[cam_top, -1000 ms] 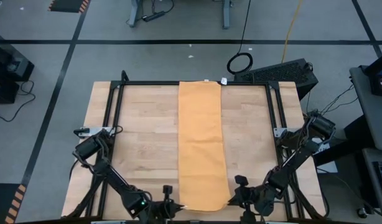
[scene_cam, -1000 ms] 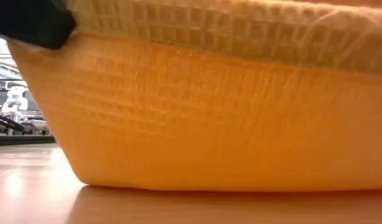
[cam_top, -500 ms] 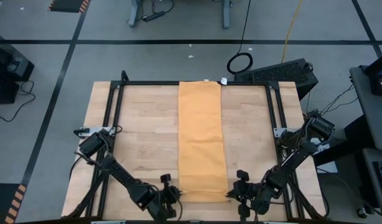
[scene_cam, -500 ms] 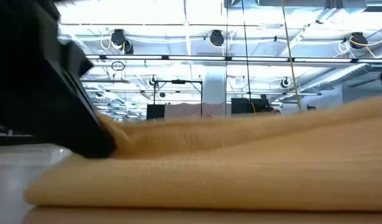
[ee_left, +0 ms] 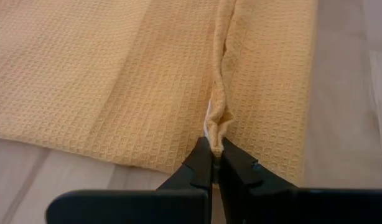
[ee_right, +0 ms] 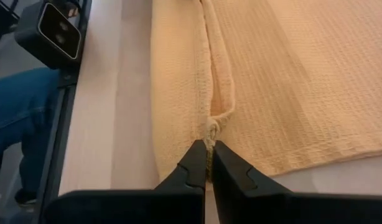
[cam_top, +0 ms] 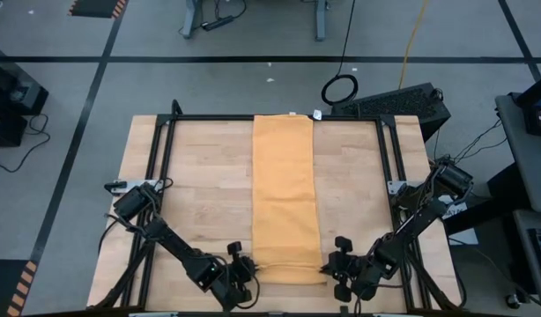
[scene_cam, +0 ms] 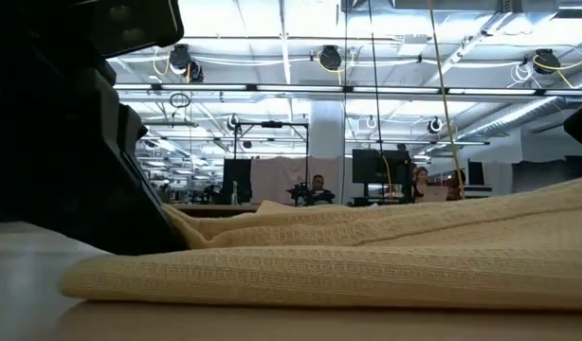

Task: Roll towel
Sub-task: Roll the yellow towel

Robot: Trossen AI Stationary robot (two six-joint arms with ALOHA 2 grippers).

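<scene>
The mustard-yellow towel [cam_top: 285, 194] lies as a long narrow strip down the middle of the table, from the far edge almost to the near edge. Its near end is turned over onto the strip, making a short fold [scene_cam: 367, 256] that rests on the cloth beneath. My left gripper [cam_top: 250, 267] is shut on the turned-over edge at the strip's left side. At the strip's right side, my right gripper [cam_top: 327, 267] is shut on the same edge. My left gripper pinches the left corner of the turned-over edge [ee_left: 216, 127] between its two fingertips, coming slanting down from the near left. The cloth bunches into a small ridge at the fingertips and lies on the strip below. My right gripper pinches the right corner of the turned-over edge [ee_right: 210, 129] between its two fingertips, coming slanting down from the near right. The hem curls up slightly at the fingertips, and the fold rests on the strip.
Bare wood [cam_top: 200, 194] lies on both sides of the towel. Black frame rails [cam_top: 165, 158] run along the table's left and right sides. A small black camera [ee_right: 54, 28] sits at the near edge, and a person's blue trouser leg [ee_right: 23, 106] shows beyond it.
Both grippers have moved toward the far edge and down, carrying the towel's near end with them. That end, lifted a second ago, now lies folded over on the strip, and the towel's near limit sits farther from the table's near edge. The rest of the strip has stayed put.
</scene>
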